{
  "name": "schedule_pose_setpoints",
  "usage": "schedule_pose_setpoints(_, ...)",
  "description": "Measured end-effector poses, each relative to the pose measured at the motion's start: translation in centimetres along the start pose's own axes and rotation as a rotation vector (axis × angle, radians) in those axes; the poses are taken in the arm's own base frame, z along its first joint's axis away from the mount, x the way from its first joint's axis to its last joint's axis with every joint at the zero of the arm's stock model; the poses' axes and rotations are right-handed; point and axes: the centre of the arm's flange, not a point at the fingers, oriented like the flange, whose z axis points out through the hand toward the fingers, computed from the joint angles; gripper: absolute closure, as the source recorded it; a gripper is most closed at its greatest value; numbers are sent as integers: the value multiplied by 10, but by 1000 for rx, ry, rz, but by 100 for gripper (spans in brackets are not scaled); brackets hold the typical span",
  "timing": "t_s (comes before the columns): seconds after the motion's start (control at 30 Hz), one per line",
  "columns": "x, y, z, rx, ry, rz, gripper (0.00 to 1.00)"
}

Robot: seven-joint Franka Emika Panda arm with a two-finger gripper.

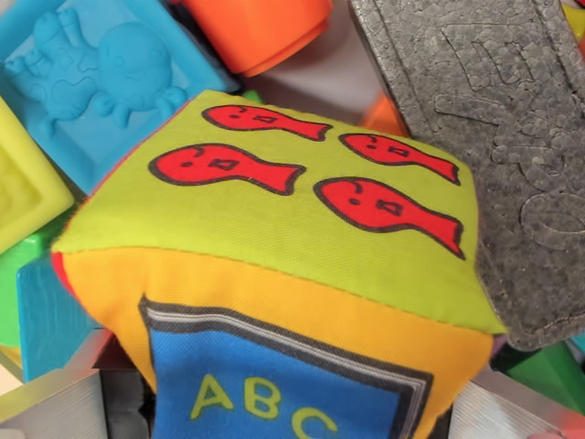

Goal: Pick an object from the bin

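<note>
The fingers' metal tips (55,407) showed only at the bottom corners, straddling the soft fabric cube with red fish on green and "ABC" on blue (283,274); whether they were gripping it could not be told. Behind the cube lay a blue embossed rubber block (91,73), an orange cup (260,27) and a grey foam slab (494,137). The plush cube might have squashed and slipped, or snagged the slab touching it.

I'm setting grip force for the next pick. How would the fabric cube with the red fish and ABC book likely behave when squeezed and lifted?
The fabric cube with four red fish on its green face shows stitched seams and bulging faces, so it probably squashes under pressure. It looks stuffed, likely light for its size. The woven cloth should give decent friction, and its flat sides make rolling unlikely.
</note>
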Motion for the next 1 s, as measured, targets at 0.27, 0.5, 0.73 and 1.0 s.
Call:
schedule_pose_setpoints(0.27, 0, 0, 0, 0, 0, 0, 100)
schedule_pose_setpoints(0.5, 0, 0, -1, 0, 0, 0, 100)
schedule_pose_setpoints(0.73, 0, 0, -8, 1, 2, 0, 100)
schedule_pose_setpoints(1.0, 0, 0, -27, 0, 3, 0, 100)
